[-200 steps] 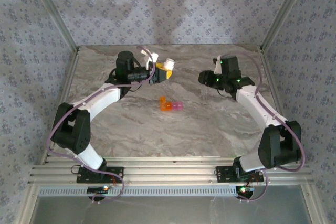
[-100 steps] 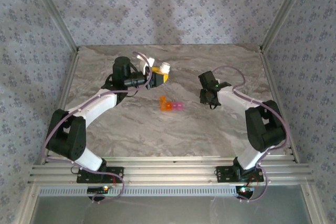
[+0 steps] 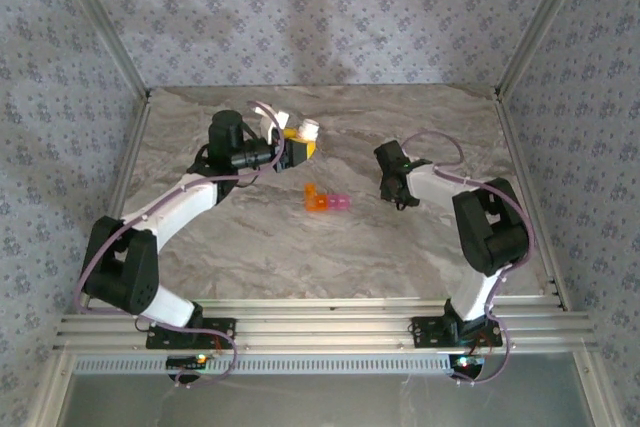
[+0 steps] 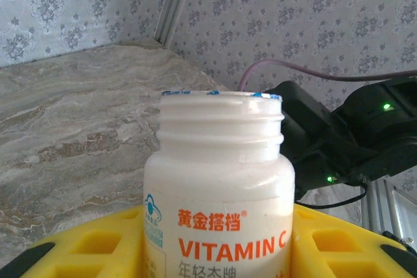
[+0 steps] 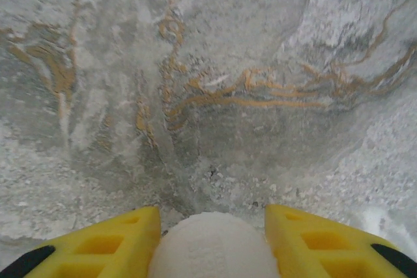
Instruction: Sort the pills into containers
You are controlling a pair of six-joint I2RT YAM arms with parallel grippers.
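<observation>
The containers point(image 3: 326, 200), a small strip with one orange and some pink compartments, lie mid-table between the arms. My left gripper point(image 3: 296, 146) is shut on a white bottle point(image 3: 310, 131) behind and left of them. In the left wrist view the bottle point(image 4: 218, 180) stands uncapped, labelled VITAMIN C, between yellow fingers point(image 4: 85, 249). My right gripper point(image 3: 397, 187) is low over the table to the right of the containers. Its yellow fingers point(image 5: 111, 242) hold a white round cap point(image 5: 212, 249) just above the marble. The pills are out of view.
The marble table point(image 3: 400, 247) is walled by patterned panels on three sides, with metal posts point(image 3: 525, 32) at the back corners. In the left wrist view the right arm's black links point(image 4: 345, 141) stand behind the bottle. Aluminium rails point(image 3: 320, 332) run along the near edge.
The right arm has folded in and dropped its gripper from a raised spot at the right down to the table. The left arm has drawn the bottle slightly left.
</observation>
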